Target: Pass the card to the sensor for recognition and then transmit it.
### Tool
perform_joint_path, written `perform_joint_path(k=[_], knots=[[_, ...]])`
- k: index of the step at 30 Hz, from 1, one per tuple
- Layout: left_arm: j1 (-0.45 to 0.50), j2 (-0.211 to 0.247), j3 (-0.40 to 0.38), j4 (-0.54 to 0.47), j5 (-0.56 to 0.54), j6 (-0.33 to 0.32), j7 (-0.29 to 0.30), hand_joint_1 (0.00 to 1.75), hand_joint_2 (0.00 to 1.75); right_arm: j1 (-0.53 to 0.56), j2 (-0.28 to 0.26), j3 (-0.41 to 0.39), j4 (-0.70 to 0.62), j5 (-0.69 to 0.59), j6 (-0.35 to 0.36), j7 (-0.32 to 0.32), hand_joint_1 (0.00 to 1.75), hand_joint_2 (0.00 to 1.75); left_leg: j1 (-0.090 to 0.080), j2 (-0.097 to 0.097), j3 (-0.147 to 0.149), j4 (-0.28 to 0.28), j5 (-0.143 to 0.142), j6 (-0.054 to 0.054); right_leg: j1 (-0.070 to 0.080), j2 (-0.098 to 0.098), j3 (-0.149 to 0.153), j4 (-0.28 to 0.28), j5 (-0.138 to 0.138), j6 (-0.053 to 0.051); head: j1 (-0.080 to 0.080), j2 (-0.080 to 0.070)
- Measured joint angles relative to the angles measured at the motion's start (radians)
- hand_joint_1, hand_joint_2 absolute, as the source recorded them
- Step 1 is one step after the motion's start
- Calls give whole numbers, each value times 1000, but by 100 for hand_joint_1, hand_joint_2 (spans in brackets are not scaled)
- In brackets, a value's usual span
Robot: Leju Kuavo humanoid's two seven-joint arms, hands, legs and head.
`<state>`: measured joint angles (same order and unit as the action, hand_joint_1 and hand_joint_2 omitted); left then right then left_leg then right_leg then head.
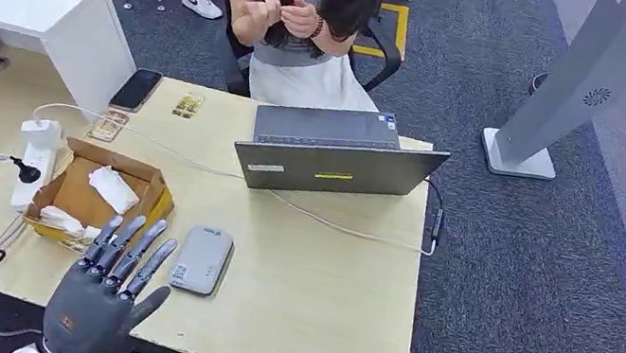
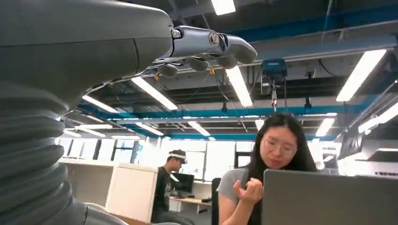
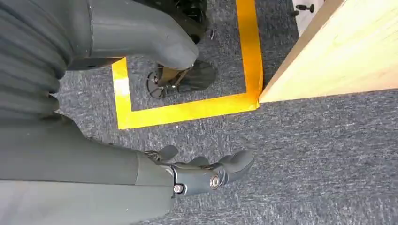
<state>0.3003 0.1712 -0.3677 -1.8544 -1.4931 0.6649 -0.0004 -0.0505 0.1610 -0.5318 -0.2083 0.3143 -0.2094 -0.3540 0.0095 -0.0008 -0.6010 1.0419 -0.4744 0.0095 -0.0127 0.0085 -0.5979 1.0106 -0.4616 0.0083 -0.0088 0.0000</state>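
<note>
The wooden table (image 1: 312,272) takes up the left and centre of the head view, and near its middle stands the open grey laptop (image 1: 332,156), with a person (image 1: 302,16) seated behind it at the top of the frame. Left of centre sits an open cardboard box (image 1: 80,195) with white paper crumpled inside, and to the right of the box lies a flat grey device (image 1: 201,260), most likely the sensor.

The left hand (image 1: 103,290) rises at the lower left of the frame over the table's near edge, fingers straight and spread, palm empty, between the box and the grey device. The right hand (image 3: 197,176) hangs beside the table over the carpet and a strip of yellow floor tape (image 3: 187,110); its fingers are loosely curled and hold nothing.

Two small cards lie in the upper-left part of the table: one card (image 1: 108,125) beside a white cable and another card (image 1: 188,105) near a black phone (image 1: 135,89) (which of the two the task means I cannot tell).

A card like these should be light, thin, stiff and smooth, lying flat with little edge to catch. I would judge a pinch across its short edges, after sliding it to the table's rim, the safest hold.

The grey device carries a small square code label at its near corner; no writing on it can be read.
</note>
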Motion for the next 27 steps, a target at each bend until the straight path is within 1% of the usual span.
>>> perform_joint_path(k=[4,5,9,12,15,22,24,27], knots=[[13,10,0,0,2,2,6,0,175,0,0,-3,0,0,0,-1,0,175,0,0,0,0,0,0,0,0,0,0,0,0,0,0],[15,16,0,0,2,-10,16,0,175,0,0,-5,0,0,0,-1,0,175,0,0,0,0,0,0,0,0,1,0,0,0,0,0],[53,43,19,0,19,-109,83,0,175,1,0,-18,0,0,-3,2,0,175,0,0,0,0,0,0,0,0,1,0,0,0,0,0],[84,67,42,5,39,-190,116,0,175,1,0,-25,0,0,-3,3,0,175,0,0,0,0,0,0,0,0,0,0,0,0,0,0],[107,83,67,14,65,-244,127,0,175,1,0,-30,0,3,-1,3,0,175,0,0,0,0,0,0,0,0,0,0,0,0,0,0],[127,87,119,34,75,-284,153,0,175,1,0,-38,0,33,-6,14,0,175,0,0,0,0,0,0,0,0,0,0,0,0,0,0],[117,81,145,61,82,-284,142,0,175,1,0,-38,0,43,-5,20,0,175,0,0,0,0,0,0,0,0,1,0,0,0,0,0],[99,62,191,101,98,-260,99,0,175,1,0,-38,0,55,-4,23,0,175,0,0,0,0,0,0,0,0,1,0,0,0,0,0]])
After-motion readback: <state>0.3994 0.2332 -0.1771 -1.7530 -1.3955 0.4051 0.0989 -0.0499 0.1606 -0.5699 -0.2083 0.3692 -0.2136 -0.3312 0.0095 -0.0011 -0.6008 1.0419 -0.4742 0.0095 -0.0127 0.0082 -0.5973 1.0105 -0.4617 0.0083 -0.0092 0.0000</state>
